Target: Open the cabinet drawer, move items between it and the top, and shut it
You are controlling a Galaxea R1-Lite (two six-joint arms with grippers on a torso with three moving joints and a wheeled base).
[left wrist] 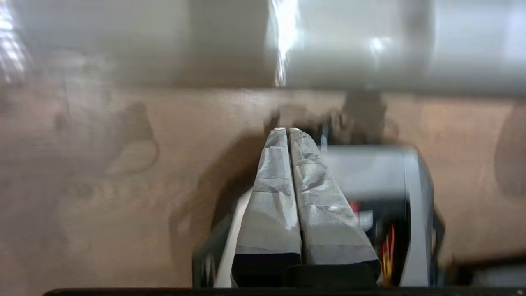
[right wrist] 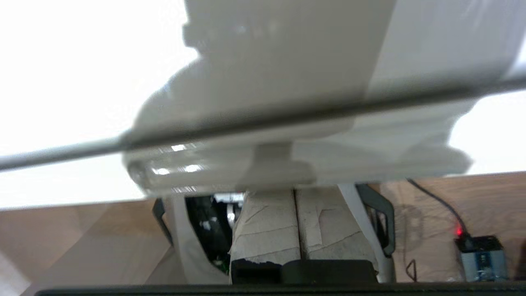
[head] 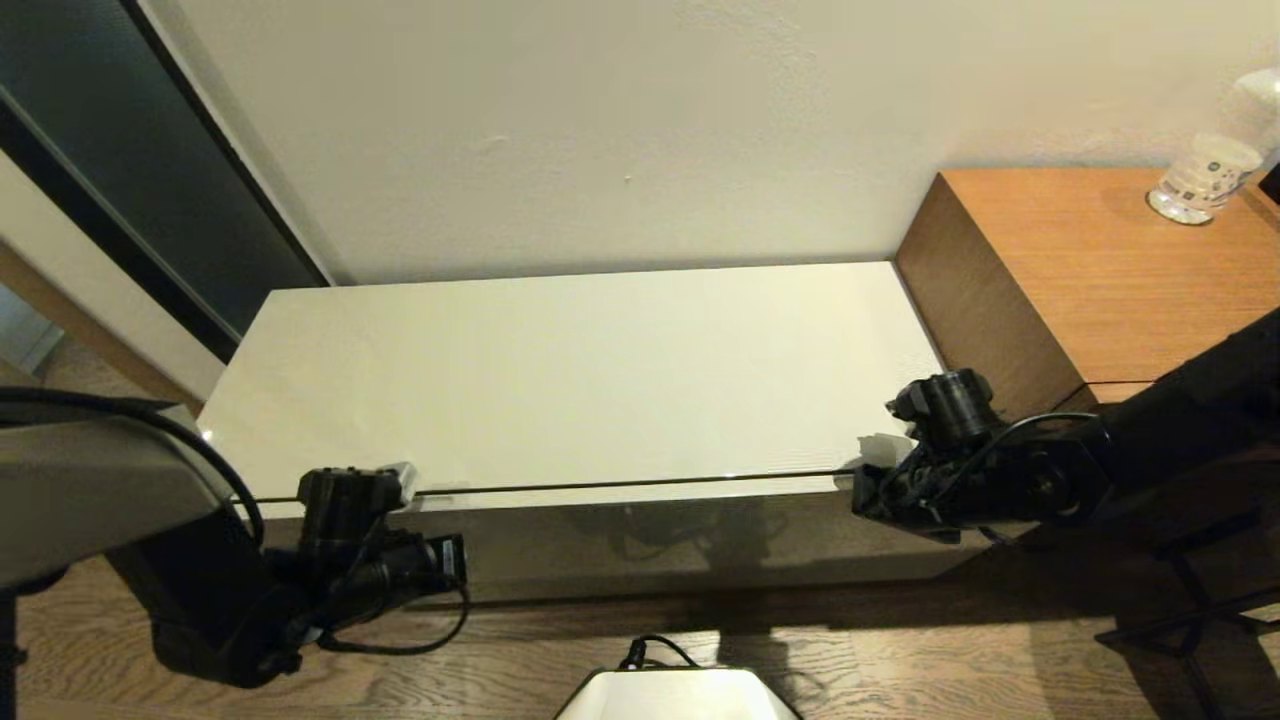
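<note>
The cabinet [head: 650, 545] is long, low and cream, with a dark reflective face. Its top [head: 580, 380] is bare. A thin dark gap runs along the front edge, above the cream lip of the drawer [head: 640, 496], whose inside is hidden. My left gripper [head: 405, 478] is at the left end of that edge, shut and empty. In the left wrist view the left gripper [left wrist: 286, 130] has its taped tips close to the glossy face. My right gripper [head: 872, 452] is at the right end, also shut. The right gripper [right wrist: 294, 191] has its tips hidden under the glossy lip.
A taller brown wood-grain desk [head: 1100, 260] stands against the cabinet's right end, with a glass [head: 1200, 180] on it. A wall runs behind, and a dark panel [head: 130, 150] is at the left. A small box with a red light [right wrist: 478, 253] lies on the wood floor [head: 900, 650].
</note>
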